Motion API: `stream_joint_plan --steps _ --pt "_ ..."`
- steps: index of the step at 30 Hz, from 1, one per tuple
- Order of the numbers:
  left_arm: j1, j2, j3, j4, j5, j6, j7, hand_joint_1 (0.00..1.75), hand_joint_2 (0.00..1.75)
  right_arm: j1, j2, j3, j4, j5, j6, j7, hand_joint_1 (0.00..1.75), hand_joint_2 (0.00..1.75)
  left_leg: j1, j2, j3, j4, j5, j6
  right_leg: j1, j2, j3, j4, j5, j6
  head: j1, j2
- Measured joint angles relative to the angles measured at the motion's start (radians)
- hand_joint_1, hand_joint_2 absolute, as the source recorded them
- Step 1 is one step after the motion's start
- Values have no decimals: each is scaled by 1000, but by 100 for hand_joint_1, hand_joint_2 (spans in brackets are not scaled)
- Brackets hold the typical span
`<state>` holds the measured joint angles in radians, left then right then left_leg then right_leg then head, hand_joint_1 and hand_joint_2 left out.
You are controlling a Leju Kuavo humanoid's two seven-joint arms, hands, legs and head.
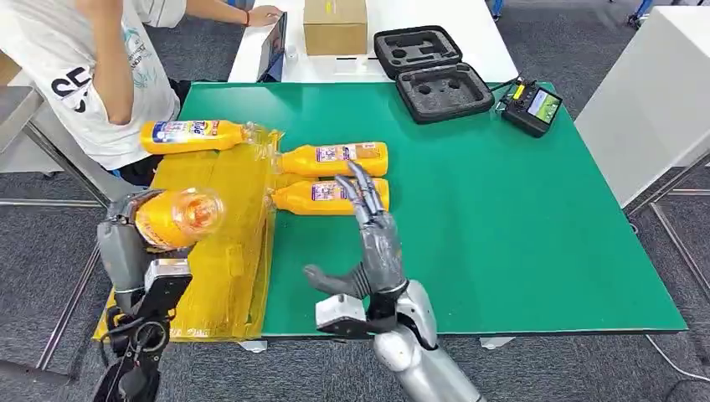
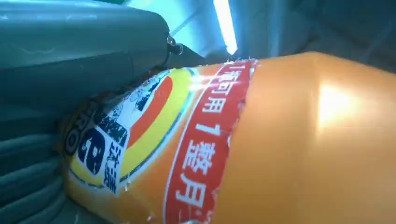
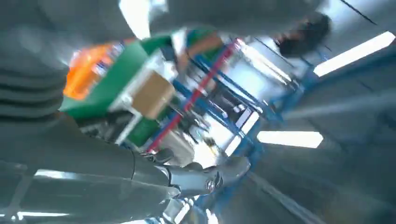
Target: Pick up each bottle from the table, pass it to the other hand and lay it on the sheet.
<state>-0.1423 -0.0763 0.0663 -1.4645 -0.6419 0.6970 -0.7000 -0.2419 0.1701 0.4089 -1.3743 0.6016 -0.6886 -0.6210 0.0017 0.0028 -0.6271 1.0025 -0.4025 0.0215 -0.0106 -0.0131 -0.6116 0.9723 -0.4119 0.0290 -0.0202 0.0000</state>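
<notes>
The green table (image 1: 502, 234) carries a yellow sheet (image 1: 226, 251) along its left side. Two orange bottles (image 1: 335, 159) lie just right of the sheet; a black foam case (image 1: 431, 75) sits well beyond them.

One orange bottle (image 1: 177, 218) held above the yellow sheet (image 1: 219, 251); another (image 1: 194, 135) lies across its far edge; two (image 1: 335, 158) (image 1: 322, 196) lie just beside it.

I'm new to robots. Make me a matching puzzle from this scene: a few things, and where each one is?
Things:
1. left robot hand
2. right robot hand
3. brown cardboard box
4. black foam-lined case

Places or states:
A. on the white table
B. lying open at the green mat's far edge
C. open, empty, over the green mat
D. holding an orange plastic bottle

Pairs: 1-D, 2-C, 3-A, 4-B
</notes>
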Motion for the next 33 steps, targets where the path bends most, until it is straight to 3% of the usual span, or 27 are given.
stream_joint_plan --steps 3,4,7,10,20,26,27,28,29,33 --pt "-31 -9 44 54 -142 0 1 175 175 15 0 2 -48 -11 -3 -14 0 0 0 0 0 0 1 1 0 -1 1 0 0 0 0 0" --pt "-42 -9 49 77 -182 0 34 175 175 18 0 2 -63 -18 -3 -15 0 175 0 0 0 0 1 1 0 -1 1 0 1 0 0 0" --pt "-116 18 18 206 -424 -50 262 175 175 17 0 6 -88 -23 26 -1 0 175 0 -1 0 0 2 1 0 -1 2 0 1 0 0 0" --pt "-192 60 -45 365 -551 -105 382 175 175 12 1 16 -90 11 75 18 0 175 0 0 0 0 3 1 0 -1 1 0 4 -2 0 0" --pt "-387 113 -171 758 -538 -406 417 175 175 -43 18 56 -59 61 173 44 0 175 0 0 0 0 3 1 0 -1 1 1 3 -1 0 0" --pt "-467 117 -196 866 -526 -463 415 175 175 -50 21 77 -35 69 175 44 0 175 0 -1 1 0 3 1 0 -3 3 0 3 -2 0 0" --pt "-477 117 -198 882 -523 -472 417 136 175 -50 21 78 -31 69 176 44 0 175 0 -1 1 0 4 1 0 -3 3 0 3 -2 0 0" --pt "-485 117 -198 892 -517 -476 421 26 175 -50 21 80 -27 69 176 44 0 175 0 -1 1 0 4 1 0 -3 3 0 4 -2 0 0" --pt "-491 117 -198 899 -516 -479 424 0 175 -50 21 81 -25 70 176 44 0 175 0 -1 1 0 5 1 0 -3 3 0 4 -2 0 0" --pt "-509 117 -198 936 -480 -495 425 0 175 -50 21 83 -9 64 181 43 0 175 0 -1 1 0 6 0 0 -3 3 1 4 -2 0 0"
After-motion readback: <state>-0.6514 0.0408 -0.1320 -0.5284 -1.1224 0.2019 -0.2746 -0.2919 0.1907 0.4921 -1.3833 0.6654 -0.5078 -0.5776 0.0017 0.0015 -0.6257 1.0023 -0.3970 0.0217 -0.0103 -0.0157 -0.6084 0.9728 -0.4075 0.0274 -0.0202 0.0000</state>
